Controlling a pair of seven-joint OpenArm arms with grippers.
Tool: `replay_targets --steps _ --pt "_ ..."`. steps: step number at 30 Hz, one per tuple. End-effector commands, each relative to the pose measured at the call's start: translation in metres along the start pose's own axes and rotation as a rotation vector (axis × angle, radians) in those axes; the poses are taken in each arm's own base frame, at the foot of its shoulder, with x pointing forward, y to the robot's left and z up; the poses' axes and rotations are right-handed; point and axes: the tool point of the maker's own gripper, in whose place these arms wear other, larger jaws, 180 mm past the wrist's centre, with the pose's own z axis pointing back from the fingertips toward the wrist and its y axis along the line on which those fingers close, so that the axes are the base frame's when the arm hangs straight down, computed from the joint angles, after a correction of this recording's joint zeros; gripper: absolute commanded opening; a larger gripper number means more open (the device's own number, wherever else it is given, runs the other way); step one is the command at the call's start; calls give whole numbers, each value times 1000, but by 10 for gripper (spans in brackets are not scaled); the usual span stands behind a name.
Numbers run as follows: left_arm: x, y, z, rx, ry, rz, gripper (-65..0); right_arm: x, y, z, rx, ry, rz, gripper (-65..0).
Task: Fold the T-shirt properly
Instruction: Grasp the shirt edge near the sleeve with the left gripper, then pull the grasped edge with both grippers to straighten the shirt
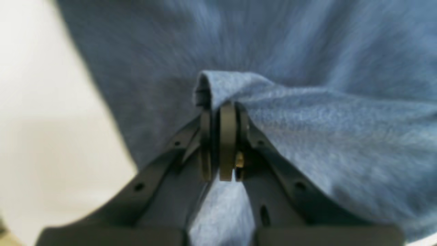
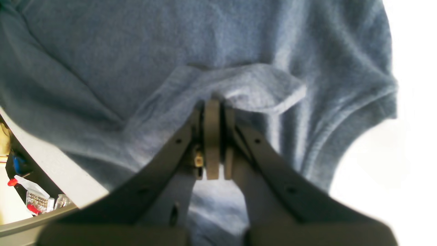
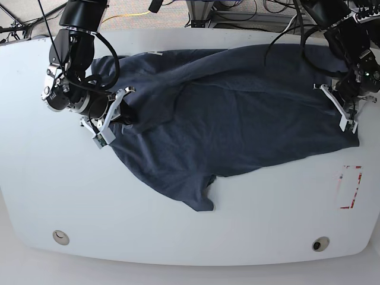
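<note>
I am seeing a clear plastic box (image 2: 36, 200) off the table's edge in the right wrist view — small red-tipped parts are sitting in it, too blurred to name. The T-shirt (image 3: 231, 119) is lying across the far half of the white table (image 3: 178, 231), long axis running side to side, one sleeve pointing toward me. It is looking dark navy, heathered and rumpled. The left gripper (image 1: 223, 112) and right gripper (image 2: 213, 106) are each pinching a fold of it.

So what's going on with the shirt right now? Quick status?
Left gripper and right gripper both pinching the T-shirt. Shirt spread, rumpled, unfolded. Nothing blocking.
</note>
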Motion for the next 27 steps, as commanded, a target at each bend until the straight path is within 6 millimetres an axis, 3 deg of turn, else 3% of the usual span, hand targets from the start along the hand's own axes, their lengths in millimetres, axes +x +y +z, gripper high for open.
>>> replay_targets --steps 1,9,14,22,27 --pt "20 11 16 51 -68 -31 -650 17 -1 5 -2 -55 22 -650" --pt "-10 34 39 137 -32 -1 -650 17 -7 9 -18 -64 10 -650" --pt "-43 57 53 200 22 64 -649 14 -17 16 -47 -72 -13 -650" --pt "-53 71 61 233 52 51 -646 1 -23 12 -41 -35 -43 -650" --pt "-44 68 58 219 45 9 -646 -1 -25 6 -28 -46 -72 -650"
